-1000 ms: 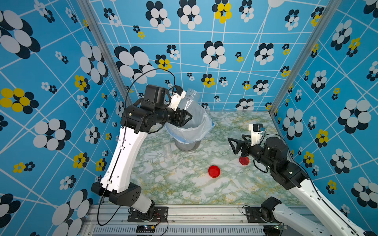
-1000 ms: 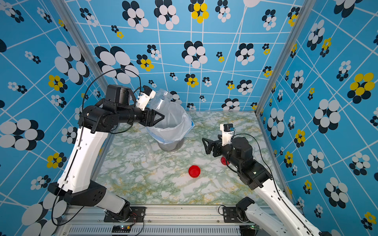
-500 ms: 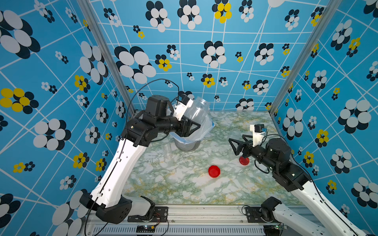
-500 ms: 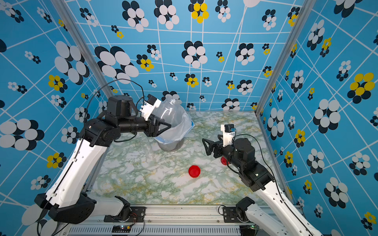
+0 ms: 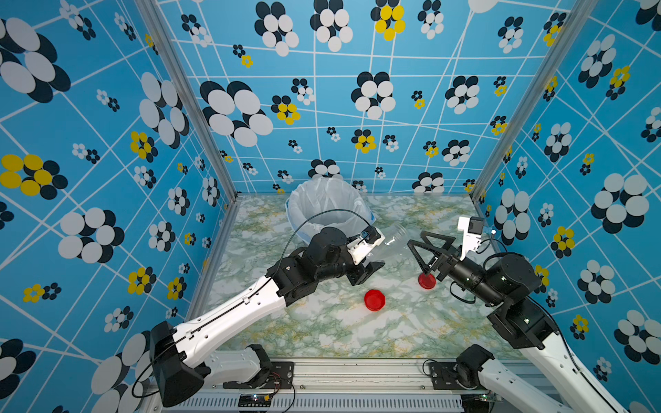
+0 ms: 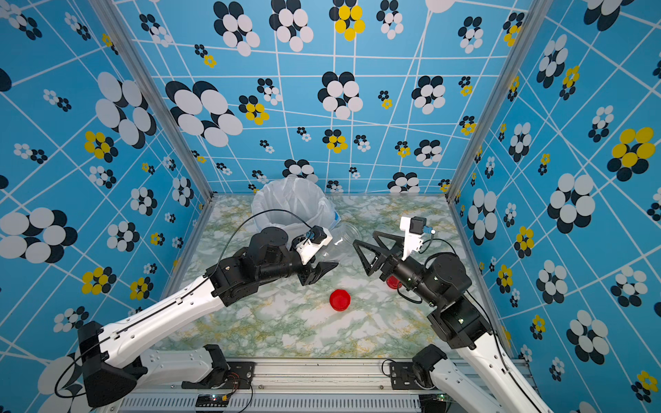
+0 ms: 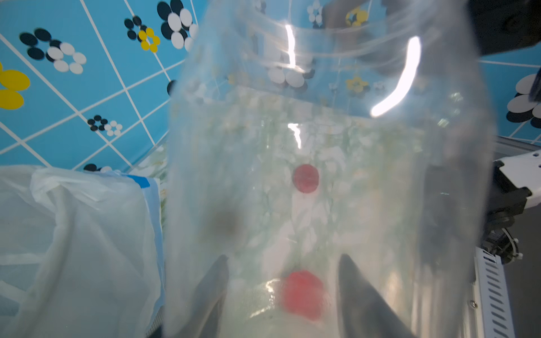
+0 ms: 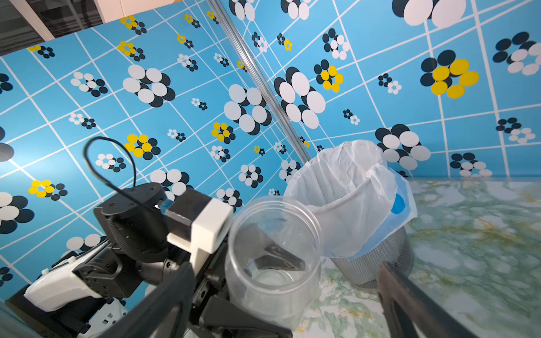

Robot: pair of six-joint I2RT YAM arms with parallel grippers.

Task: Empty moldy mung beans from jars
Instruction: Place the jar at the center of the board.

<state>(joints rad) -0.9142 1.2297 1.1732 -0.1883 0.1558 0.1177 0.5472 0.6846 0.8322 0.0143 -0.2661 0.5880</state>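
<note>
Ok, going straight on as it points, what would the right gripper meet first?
Most likely the empty clear jar in the left gripper, its open mouth facing the right gripper; how near is unclear.

One jar point(image 8: 272, 240), two red lids point(image 5: 374, 299) point(image 5: 426, 280), one bin point(image 8: 380, 257)

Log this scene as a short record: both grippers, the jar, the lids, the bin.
left gripper: shut on the jar, holding it tilted above the table
jar: clear, lidless, no beans visible inside, mouth towards the right gripper
right gripper: open, empty, close before the jar's mouth
middle red lid: loose on the table, between the arms
other red lid: on the table, beneath the right gripper
bin: lined with a white bag, behind the jar
</note>
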